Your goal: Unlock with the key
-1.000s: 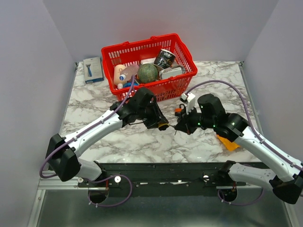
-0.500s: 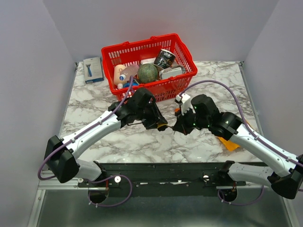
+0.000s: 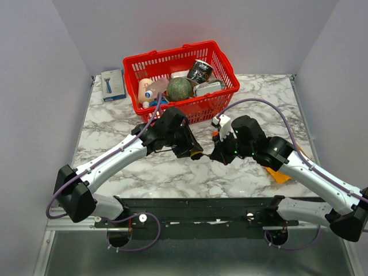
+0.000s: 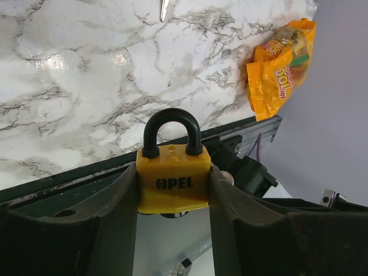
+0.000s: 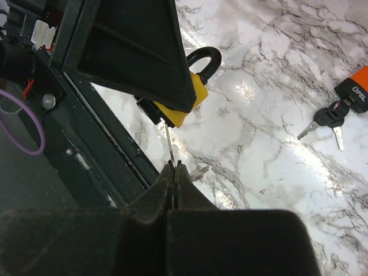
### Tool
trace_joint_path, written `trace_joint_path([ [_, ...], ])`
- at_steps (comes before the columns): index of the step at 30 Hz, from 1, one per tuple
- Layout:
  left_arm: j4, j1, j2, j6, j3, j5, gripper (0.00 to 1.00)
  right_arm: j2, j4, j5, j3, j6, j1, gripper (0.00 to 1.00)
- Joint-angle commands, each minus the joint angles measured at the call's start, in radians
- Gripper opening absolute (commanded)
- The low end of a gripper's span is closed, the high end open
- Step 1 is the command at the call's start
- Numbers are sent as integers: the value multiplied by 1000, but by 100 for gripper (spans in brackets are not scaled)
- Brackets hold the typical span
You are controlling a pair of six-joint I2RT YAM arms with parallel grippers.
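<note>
Nearest, the right tool point(image 5: 172, 168) is pinched fully shut on the key point(image 5: 168, 144). It grips only the near end, so the thin blade stands out long and bare. A grip that slight could let the key swivel or slide back between the fingers once it meets resistance. The blade's tip reaches the underside of the padlock point(image 4: 172, 175) and seems to be at the keyway, though the slot itself is hidden. A small misalignment could jam the tip on the yellow body instead of seating it. The padlock is held above the desk point(image 5: 259, 132), clamped by its sides in the left tool point(image 4: 172, 195), whose fingers stand spread to the lock's width, shackle pointing away from the key. A push along the blade could shove the lock through that side grip, and a twist could turn the whole lock rather than the cylinder. If either grip fails, lock or key drops to the desk. Farther off lie the spare keys point(image 5: 329, 119) and the snack bag point(image 4: 280, 57), both well clear. The basket point(image 3: 195, 108) beyond sits close behind both arms, and a wide swing could clip it.
</note>
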Motion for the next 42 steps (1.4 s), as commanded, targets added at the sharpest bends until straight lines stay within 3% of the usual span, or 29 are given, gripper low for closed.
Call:
trace_joint_path([
  [1, -2, 2, -17, -3, 33, 40, 0, 0, 0, 10, 14, -24, 9, 1],
  [35, 2, 2, -5, 3, 44, 63, 0, 26, 0, 36, -1, -55, 31, 1],
  [42, 16, 2, -1, 0, 35, 75, 0, 22, 37, -20, 13, -44, 32, 1],
])
